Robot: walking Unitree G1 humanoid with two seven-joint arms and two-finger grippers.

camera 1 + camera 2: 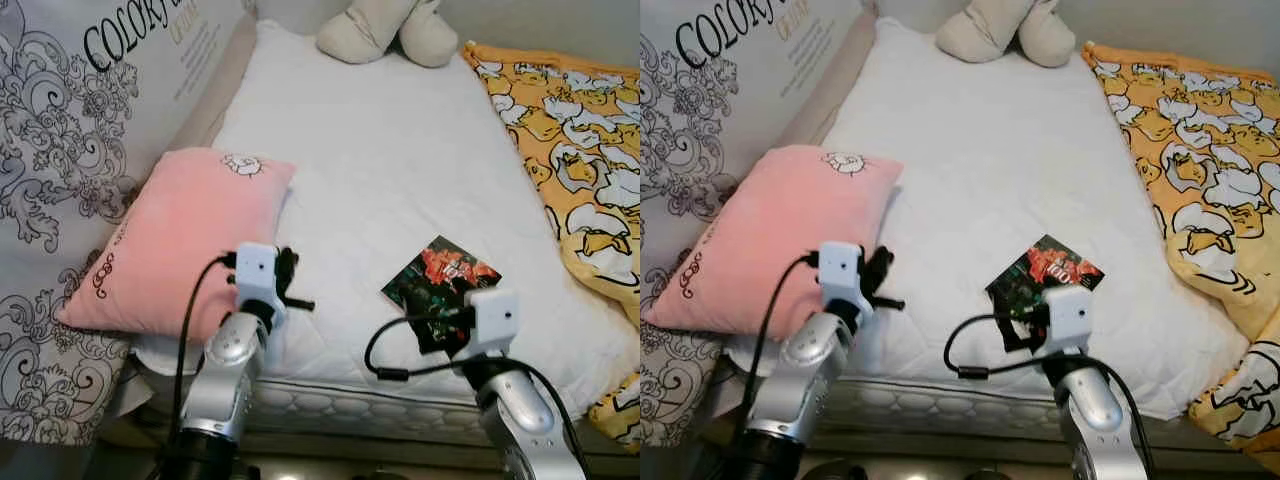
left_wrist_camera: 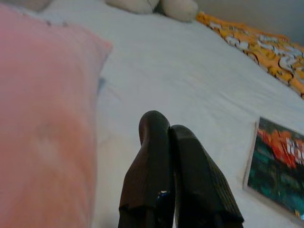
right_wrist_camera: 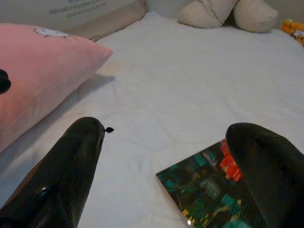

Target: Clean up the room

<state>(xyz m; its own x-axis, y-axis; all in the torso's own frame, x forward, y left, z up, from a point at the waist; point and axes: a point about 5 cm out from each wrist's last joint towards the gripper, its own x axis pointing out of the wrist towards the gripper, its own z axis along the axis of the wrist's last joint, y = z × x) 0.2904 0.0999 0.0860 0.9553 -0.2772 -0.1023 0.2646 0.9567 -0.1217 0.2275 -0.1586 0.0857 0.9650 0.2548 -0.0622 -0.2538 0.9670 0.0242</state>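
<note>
A pink pillow [image 1: 170, 240] lies on the left side of the white mattress [image 1: 400, 170], near its front edge. A dark book with a red and green cover [image 1: 440, 278] lies flat near the front edge, right of the middle. My left gripper [image 2: 164, 127] is shut with nothing in it and hovers just right of the pillow's near corner. My right gripper [image 3: 169, 130] is open low over the near end of the book [image 3: 213, 190], which lies close to one finger and is not held.
A beige plush toy [image 1: 390, 30] sits at the far end of the bed. A yellow and orange patterned blanket [image 1: 570, 130] is bunched along the right side. A printed grey and white panel [image 1: 60, 150] stands along the left.
</note>
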